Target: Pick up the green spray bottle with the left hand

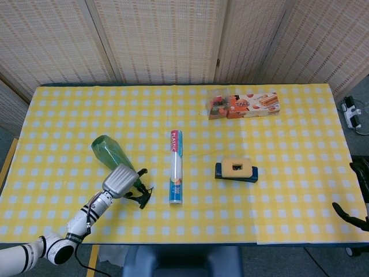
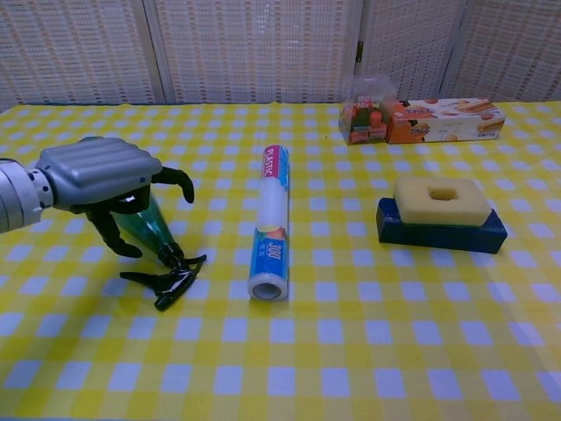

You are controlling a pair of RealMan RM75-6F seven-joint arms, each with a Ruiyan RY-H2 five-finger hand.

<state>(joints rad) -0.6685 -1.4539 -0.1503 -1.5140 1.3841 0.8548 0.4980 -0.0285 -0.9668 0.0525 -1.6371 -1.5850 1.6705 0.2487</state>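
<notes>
The green spray bottle [image 1: 108,152] lies on its side on the yellow checked table, its black trigger head [image 1: 142,197] pointing toward the front edge. My left hand [image 1: 120,180] hovers over the bottle's narrow end, its fingers spread and arched down on both sides of the neck. In the chest view the left hand [image 2: 98,179] covers most of the bottle [image 2: 145,226], with the trigger head [image 2: 166,281] showing below it. I see no closed grip on the bottle. My right hand [image 1: 361,173] is at the table's right edge, mostly out of frame, with its fingers apart.
A roll of plastic wrap [image 1: 176,167] lies just right of the bottle. Further right, a yellow sponge sits on a blue block [image 1: 237,169]. A snack box [image 1: 244,104] lies at the back.
</notes>
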